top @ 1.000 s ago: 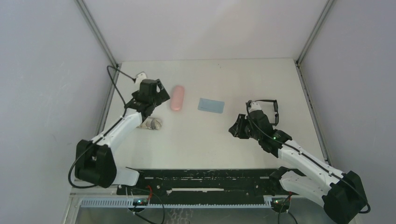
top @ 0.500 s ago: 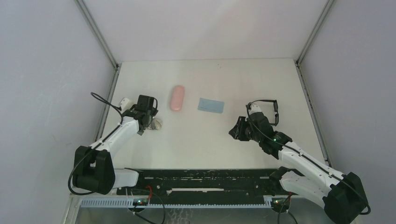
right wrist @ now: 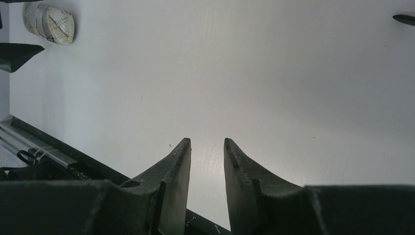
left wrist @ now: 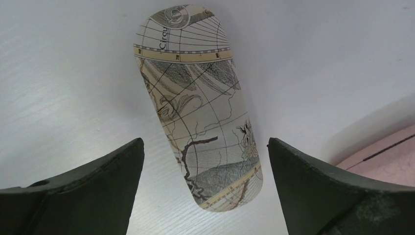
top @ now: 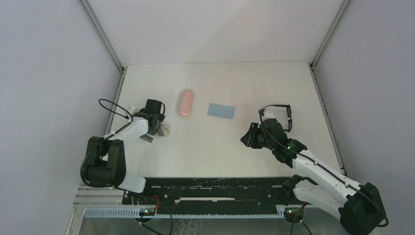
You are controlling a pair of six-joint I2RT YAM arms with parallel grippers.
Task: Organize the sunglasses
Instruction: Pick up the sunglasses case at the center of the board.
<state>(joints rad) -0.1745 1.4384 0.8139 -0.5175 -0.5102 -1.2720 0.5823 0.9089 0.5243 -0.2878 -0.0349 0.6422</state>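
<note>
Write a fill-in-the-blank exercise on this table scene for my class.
The left gripper, over the map case, has its jaws ____.
The sunglasses lie on the ____.
The cloth lies ____ the pink case and the sunglasses.
Missing: open; table; between.

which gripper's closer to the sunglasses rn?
Right. The sunglasses lie just behind the right gripper, past its wrist, with its fingers pointing away from them. The left gripper is across the table, straddling the map-print case.
</note>
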